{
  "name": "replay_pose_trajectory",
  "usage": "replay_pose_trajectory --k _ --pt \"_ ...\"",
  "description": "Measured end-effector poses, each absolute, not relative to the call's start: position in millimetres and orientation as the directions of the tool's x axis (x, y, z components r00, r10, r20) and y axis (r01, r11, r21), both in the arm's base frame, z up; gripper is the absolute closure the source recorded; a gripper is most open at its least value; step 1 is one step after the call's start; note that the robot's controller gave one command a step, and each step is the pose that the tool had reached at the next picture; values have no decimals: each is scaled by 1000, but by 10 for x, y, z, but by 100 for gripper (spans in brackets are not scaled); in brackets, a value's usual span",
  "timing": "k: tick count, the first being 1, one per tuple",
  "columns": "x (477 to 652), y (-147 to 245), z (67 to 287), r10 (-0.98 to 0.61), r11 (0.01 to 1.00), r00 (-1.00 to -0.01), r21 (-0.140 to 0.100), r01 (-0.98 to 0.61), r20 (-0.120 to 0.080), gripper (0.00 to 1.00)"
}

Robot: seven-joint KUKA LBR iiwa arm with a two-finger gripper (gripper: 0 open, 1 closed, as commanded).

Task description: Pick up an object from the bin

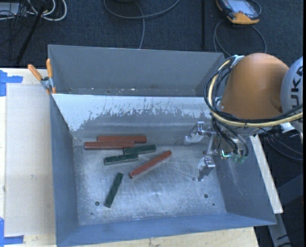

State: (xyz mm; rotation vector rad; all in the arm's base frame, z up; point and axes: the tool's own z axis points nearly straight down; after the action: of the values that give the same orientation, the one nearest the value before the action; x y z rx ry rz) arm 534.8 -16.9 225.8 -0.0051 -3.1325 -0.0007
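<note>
Grey bin [158, 205]; red bars [150, 164], green bars [113, 189]

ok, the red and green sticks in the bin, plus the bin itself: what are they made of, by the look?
Red-brown bars: probably painted wood or plastic; flat, even colour, matt, square edges. Can't tell which.
Dark green bars: same shape and matt look, likely the same stuff.
Bin: sheet metal, grey, dull; folded flat walls and pale scratch marks across the floor.
</note>
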Motion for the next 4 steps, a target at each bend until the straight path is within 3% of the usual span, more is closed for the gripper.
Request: replay_pose_trajectory --k 1,2,3,4 --pt "5363 -169 2299 3 1000 -1000 0 3 1 0" --pt "5525 -45 1891 24 1000 -1000 0 24 -9 0" --pt "5657 78 1289 -36 999 -999 0 -36 -3 0" --pt "5804 219 783 -44 999 -999 1 -44 -18 100"
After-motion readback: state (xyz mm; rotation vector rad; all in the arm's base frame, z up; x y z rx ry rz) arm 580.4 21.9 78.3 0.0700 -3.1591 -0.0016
